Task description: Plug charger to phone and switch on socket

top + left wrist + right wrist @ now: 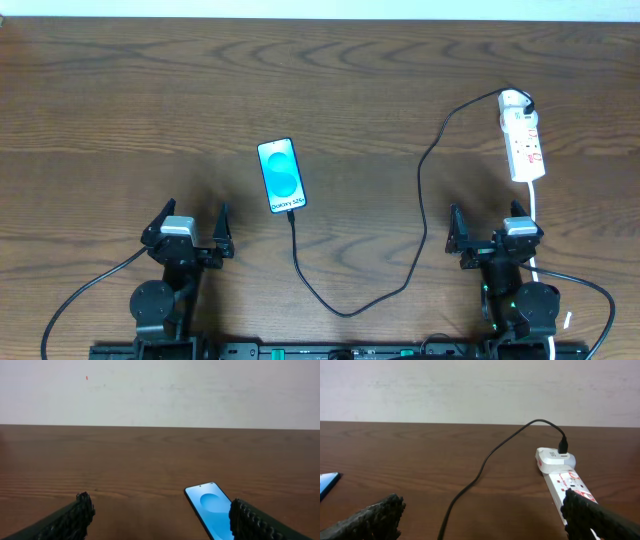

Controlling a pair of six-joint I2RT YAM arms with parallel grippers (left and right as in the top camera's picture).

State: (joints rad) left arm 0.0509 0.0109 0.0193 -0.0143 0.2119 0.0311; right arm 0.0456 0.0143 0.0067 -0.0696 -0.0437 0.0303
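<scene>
Phone (281, 175) lay flat on the table (100, 100), screen blue, ahead and to the right of the left gripper (193, 216) — fingers wide apart, holding nothing. Charger (420, 180) ran from the phone's near end, looped, then reached the socket's (524, 145) far end. Right gripper (485, 215) sat near the socket — wide apart too, empty.

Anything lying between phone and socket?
Only the charger cable crosses that stretch between phone and socket; the rest is bare wood. Overhead view shows it.
</scene>
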